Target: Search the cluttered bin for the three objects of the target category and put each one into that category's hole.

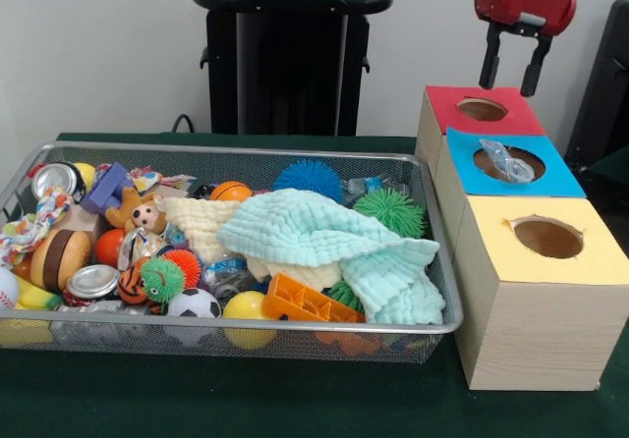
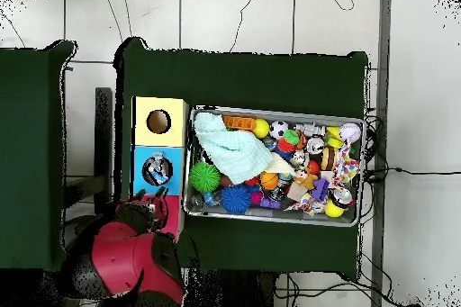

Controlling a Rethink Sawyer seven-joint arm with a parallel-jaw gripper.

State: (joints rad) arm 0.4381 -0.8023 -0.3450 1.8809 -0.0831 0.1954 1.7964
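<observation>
1. Front view shows one clear plastic lump [image 1: 507, 162] lodged in the blue hole [image 1: 510, 163], part of it poking above the rim, so it looks delivered but not fully dropped through.
2. Overhead view agrees: something pale and shiny sits in the blue hole [image 2: 157, 170], while the yellow hole [image 2: 158, 121] is open and dark.
3. The gripper [image 1: 514, 65] hangs above the red hole [image 1: 482, 109] at the far end of the row of boxes, fingers spread, holding nothing.
4. That suggests one of three objects is done or nearly so; two are left to find.
5. The bin [image 1: 147, 149] is crowded. A bit of crinkly clear plastic [image 1: 232, 283] may show near its front rim, beside the soccer ball [image 1: 194, 304], but I cannot be sure.
6. A mint cloth [image 1: 334, 246] covers much of the bin's right half and could hide the rest; spiky balls [image 1: 308, 176] and cans [image 1: 91, 281] are distractors.
</observation>
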